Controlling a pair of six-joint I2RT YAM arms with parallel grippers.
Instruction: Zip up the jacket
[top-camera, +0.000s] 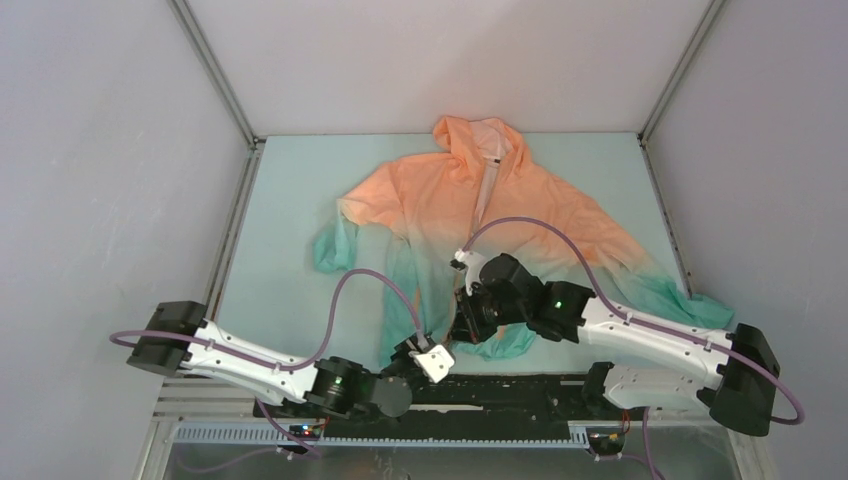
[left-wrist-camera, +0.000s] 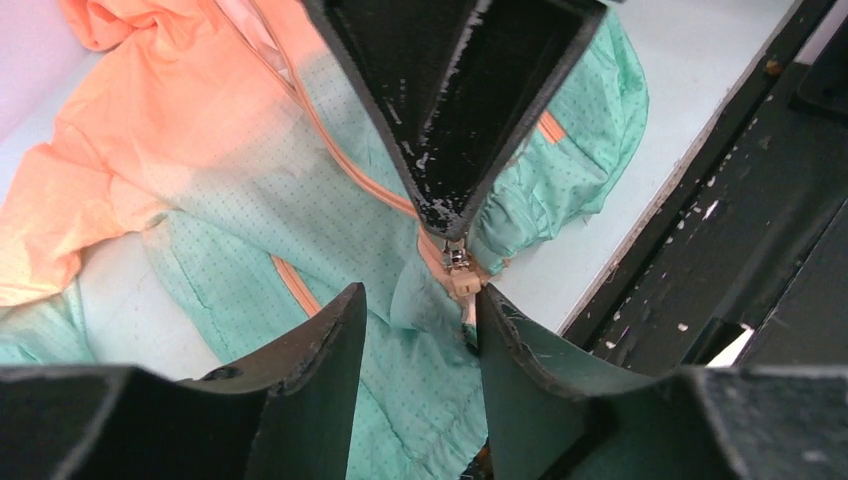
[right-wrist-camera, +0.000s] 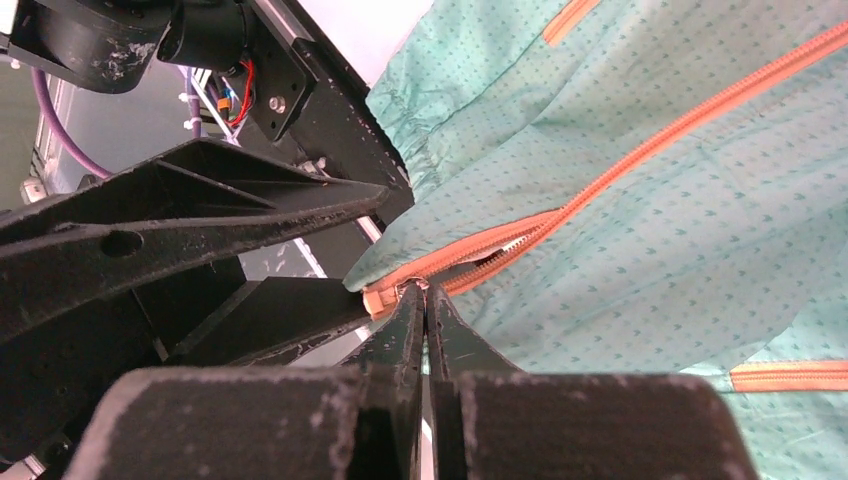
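Fingers of the right gripper (right-wrist-camera: 425, 300) are pressed together on the zipper pull (left-wrist-camera: 458, 262) at the hem of the jacket (top-camera: 470, 200); those of the left gripper (left-wrist-camera: 415, 310) stand spread around the hem just beside it, pinching nothing that I can see. The jacket lies flat on the worktop (top-camera: 290, 250), hood far, hem at the near edge. My concern: with the hem unheld, pulling the slider would drag or bunch the thin fabric, or the pull could slip free. Only the left wrist view shows the metal slider; it and the top view show the front zipper (top-camera: 487, 185) open toward the collar.
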